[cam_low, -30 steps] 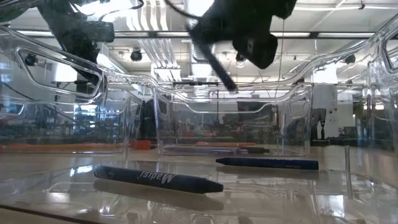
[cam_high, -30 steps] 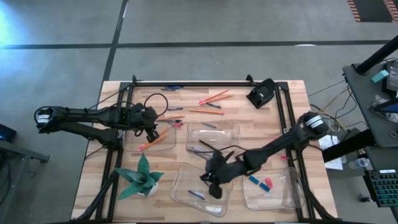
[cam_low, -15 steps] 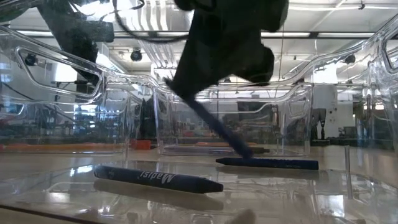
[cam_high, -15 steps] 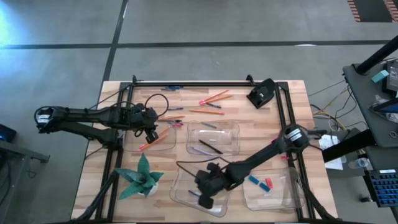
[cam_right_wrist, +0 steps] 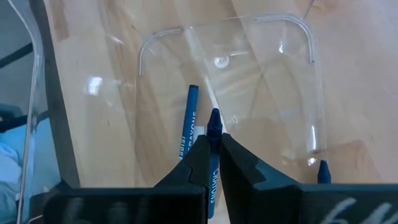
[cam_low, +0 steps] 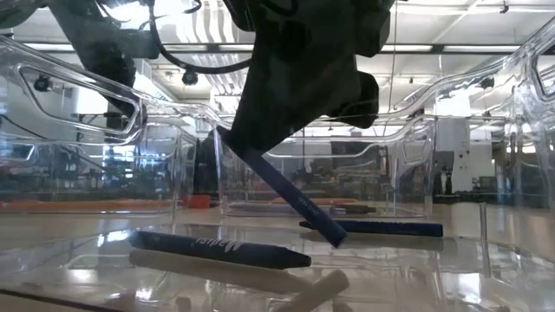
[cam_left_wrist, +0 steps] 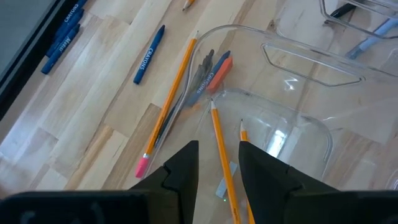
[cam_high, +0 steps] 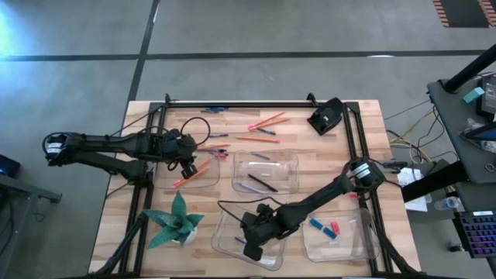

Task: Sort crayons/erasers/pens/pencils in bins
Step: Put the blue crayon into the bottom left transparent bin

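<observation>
- The table (cam_high: 364, 167) is pale wood planks inside a dark frame; the largest bare stretch lies along its far side, where loose sticks are scattered.
- Four clear bins sit toward the near side, close together with narrow gaps: the near-middle bin (cam_high: 225, 232), a bin just beyond it (cam_high: 288, 161), a left bin (cam_high: 211, 182) and a right bin (cam_high: 360, 240).
- A green paper plant (cam_high: 177, 221) stands at the near-left corner, just beside the near-middle bin.
- The right gripper (cam_high: 252, 246) reaches down inside the near-middle bin, fingers clenched on a blue crayon (cam_low: 290, 198) that slants down, tip near the bin floor.
- Two more blue crayons (cam_low: 221, 249) lie flat in that bin.
- The left gripper (cam_left_wrist: 217, 165) hovers over the left bin, jaws parted and holding nothing, above orange pencils (cam_left_wrist: 222, 152).
- Erasers (cam_high: 335, 228), red and blue, lie in the right bin.
</observation>
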You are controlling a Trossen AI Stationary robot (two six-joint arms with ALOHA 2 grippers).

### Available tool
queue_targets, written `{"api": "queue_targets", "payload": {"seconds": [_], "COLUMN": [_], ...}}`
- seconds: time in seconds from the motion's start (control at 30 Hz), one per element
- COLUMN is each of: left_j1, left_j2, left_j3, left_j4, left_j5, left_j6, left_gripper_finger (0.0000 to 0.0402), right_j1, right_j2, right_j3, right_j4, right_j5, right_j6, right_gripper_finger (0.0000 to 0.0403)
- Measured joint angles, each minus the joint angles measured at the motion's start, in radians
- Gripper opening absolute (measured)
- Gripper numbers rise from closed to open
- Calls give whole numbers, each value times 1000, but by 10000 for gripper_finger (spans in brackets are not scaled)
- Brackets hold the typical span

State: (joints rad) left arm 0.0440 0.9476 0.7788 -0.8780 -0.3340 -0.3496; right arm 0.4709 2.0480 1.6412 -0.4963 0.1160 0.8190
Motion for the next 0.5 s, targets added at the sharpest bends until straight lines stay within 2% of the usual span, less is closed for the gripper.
{"api": "queue_targets", "payload": {"seconds": [0.27, 0.5], "left_j1": [0, 0], "left_j2": [0, 0], "left_j3": [0, 0], "left_j4": [1, 6], "left_j5": [1, 1], "left_j6": [17, 16], "left_gripper_finger": [101, 101], "right_j1": [0, -3], "right_j2": [0, -3], "right_j3": [-4, -6], "right_j4": [-2, -7], "right_j5": [-1, -5], "right_j6": [2, -43], "right_gripper_finger": [18, 83]}}
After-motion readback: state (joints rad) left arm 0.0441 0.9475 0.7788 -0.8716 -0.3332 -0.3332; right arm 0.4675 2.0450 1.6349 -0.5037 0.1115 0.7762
